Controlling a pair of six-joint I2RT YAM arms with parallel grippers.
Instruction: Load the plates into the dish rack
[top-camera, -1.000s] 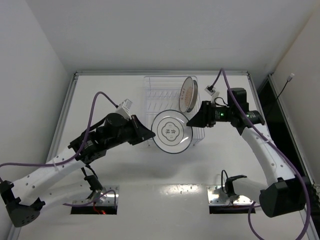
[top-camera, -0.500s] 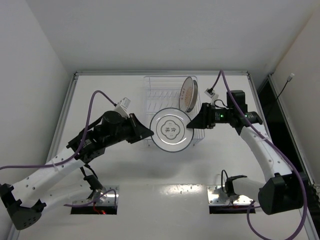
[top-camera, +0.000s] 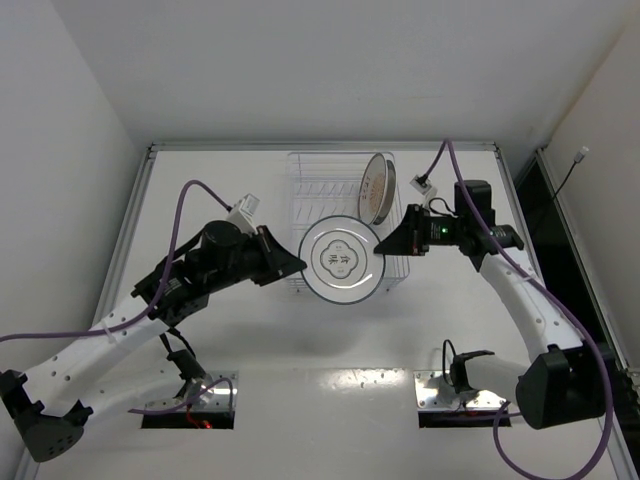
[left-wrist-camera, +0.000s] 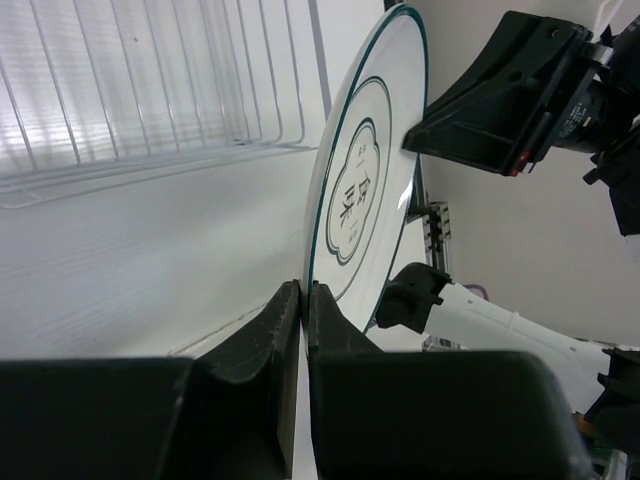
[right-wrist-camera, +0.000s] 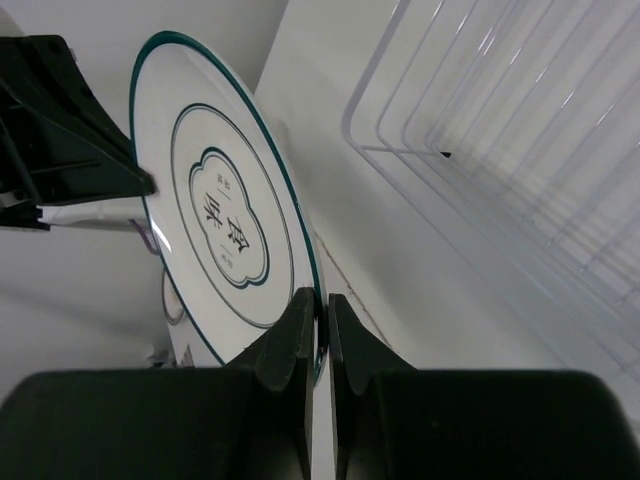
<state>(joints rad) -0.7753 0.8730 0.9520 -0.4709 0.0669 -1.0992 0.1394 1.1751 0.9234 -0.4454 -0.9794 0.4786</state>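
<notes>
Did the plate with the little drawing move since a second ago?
No. The plate is at the same spot over the near edge of the dish rack, pinched between the left gripper and the right gripper.

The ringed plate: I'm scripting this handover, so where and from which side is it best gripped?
The ringed plate is flat and thin, so pinch its rim, jaws on both faces, coming in edge-on. The left gripper holds its left edge that way, the right gripper the opposite edge.

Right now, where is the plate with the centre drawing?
The plate is mid-table in the top view, pinched by the left fingers and right fingers, at the near edge of the dish rack.
</notes>
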